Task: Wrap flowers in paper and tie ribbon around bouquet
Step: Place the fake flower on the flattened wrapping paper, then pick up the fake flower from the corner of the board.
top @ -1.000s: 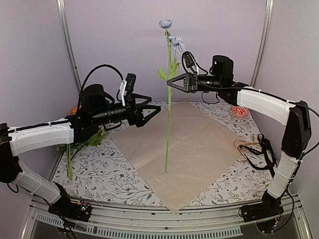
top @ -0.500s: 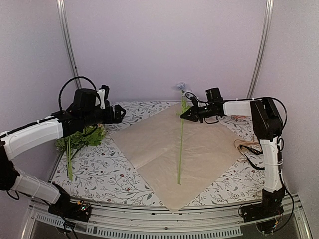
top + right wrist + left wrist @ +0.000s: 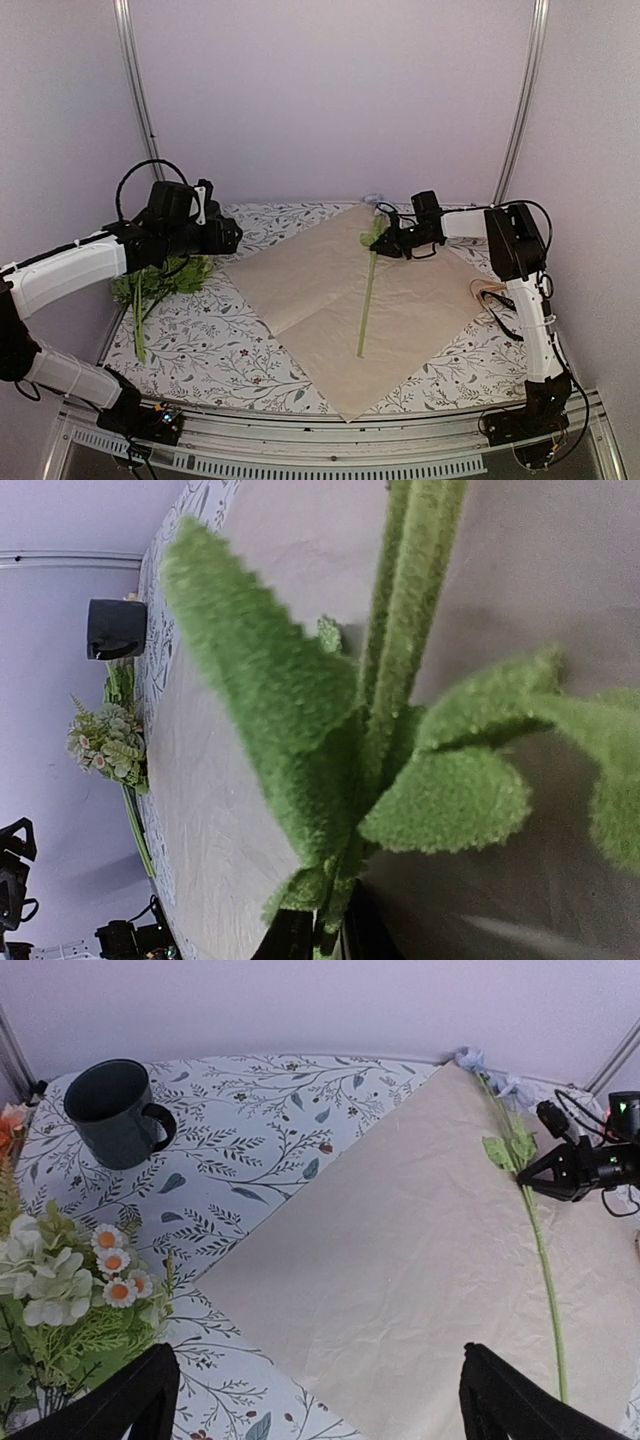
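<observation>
A single pale blue flower [image 3: 366,300] lies flat on the peach paper [image 3: 310,290], its bloom [image 3: 470,1057] at the sheet's far corner. My right gripper [image 3: 384,243] is low over the paper, shut on this flower's stem just below the leaves [image 3: 300,710]; its narrow jaws [image 3: 325,932] show only at the frame's bottom. The remaining flowers [image 3: 165,278] lie bunched at the table's left edge. My left gripper [image 3: 228,236] hovers open and empty between that bunch and the paper [image 3: 400,1260]. A black ribbon [image 3: 508,318] lies at the right, partly behind the right arm.
A dark mug [image 3: 115,1110] stands at the back left of the floral table cover [image 3: 220,345]. A thin tan cord [image 3: 490,290] is coiled by the paper's right corner. Metal frame posts [image 3: 135,90] rise at both back corners.
The right gripper has swung the flower down from upright to lying on the paper, toward the back. The left arm has drawn back to the left, still open.
</observation>
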`<move>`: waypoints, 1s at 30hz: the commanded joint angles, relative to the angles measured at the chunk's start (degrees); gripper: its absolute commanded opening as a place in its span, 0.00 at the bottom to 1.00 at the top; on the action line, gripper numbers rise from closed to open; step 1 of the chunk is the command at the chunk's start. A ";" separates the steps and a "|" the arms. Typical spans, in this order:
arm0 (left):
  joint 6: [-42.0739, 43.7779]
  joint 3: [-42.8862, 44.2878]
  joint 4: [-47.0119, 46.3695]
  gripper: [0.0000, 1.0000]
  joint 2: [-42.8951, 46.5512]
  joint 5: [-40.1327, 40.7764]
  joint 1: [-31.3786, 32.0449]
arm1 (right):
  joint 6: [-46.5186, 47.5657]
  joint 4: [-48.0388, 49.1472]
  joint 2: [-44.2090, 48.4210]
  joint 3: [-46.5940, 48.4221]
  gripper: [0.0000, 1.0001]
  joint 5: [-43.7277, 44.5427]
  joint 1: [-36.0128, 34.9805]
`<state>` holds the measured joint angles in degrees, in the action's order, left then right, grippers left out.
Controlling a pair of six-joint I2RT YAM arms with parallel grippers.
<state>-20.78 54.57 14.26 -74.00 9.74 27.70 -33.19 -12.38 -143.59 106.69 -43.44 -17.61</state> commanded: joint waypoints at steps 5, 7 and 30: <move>1.50 1.07 1.95 0.99 0.86 1.68 -1.78 | 5.78 -4.45 1.98 2.29 0.32 4.63 0.13; 1.81 1.11 2.53 0.99 0.87 2.09 -2.62 | 6.83 -6.19 4.23 2.30 0.35 6.13 0.07; 10.60 -5.51 11.36 0.28 -6.44 -5.22 -40.02 | 21.26 -10.23 43.27 -26.30 0.43 37.49 -5.42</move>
<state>-12.99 49.08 25.30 -77.54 6.87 -11.99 -14.20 -20.86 -101.73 82.85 -9.41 -23.05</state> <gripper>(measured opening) 0.290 0.427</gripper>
